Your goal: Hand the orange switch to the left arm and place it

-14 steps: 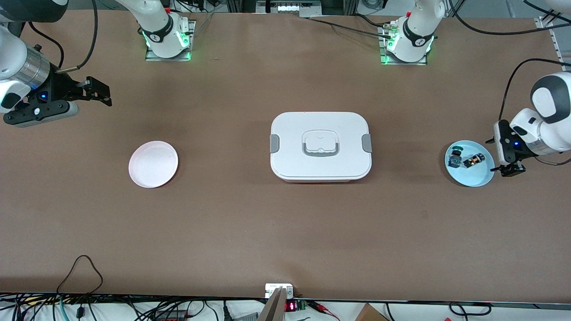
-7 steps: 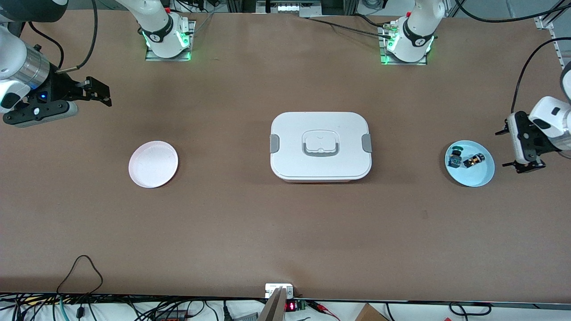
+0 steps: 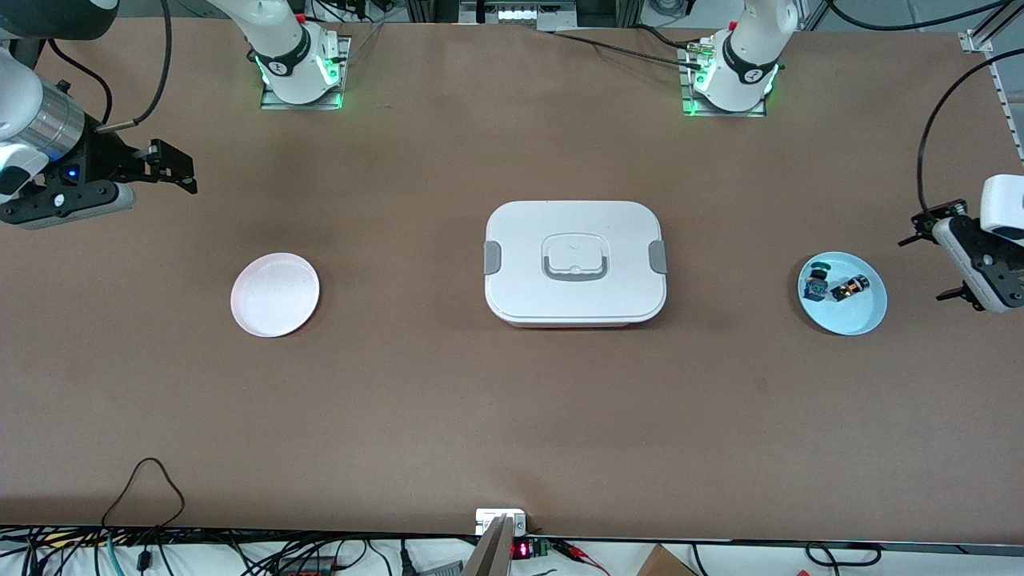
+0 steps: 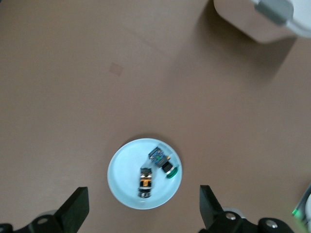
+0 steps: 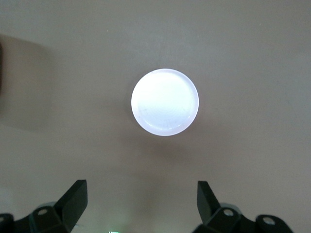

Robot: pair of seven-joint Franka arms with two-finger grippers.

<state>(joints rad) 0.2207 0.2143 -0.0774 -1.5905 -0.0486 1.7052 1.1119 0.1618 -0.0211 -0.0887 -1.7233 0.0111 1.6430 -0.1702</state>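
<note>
2 Franka arms hover over a brown table (image 3: 512,416) with the handover not yet begun. Taking the white box (image 3: 574,262) at the table's middle as landmark: toward the left arm's end, well apart from it, a pale blue plate (image 3: 860,318) carries the orange switch (image 3: 848,287) and, just beside it on the box side, a similar blue-and-teal switch (image 3: 816,282). Toward the right arm's end, about as far from the box, sits a bare white plate (image 3: 274,305).

The left end effector (image 3: 936,260) hangs just outside the blue plate's rim, on the side away from the box, fingers spread wide and holding nothing; from its wrist camera the switch (image 4: 145,181) lies between the 2 fingertips' lines, its long axis running roughly along the camera's line of approach rather than across the gap. The left arm is clearly the nearer one for the pickup. The right end effector (image 3: 170,165) waits over bare table, past the white plate (image 5: 164,102) from the box, its fingers likewise apart and empty.
</note>
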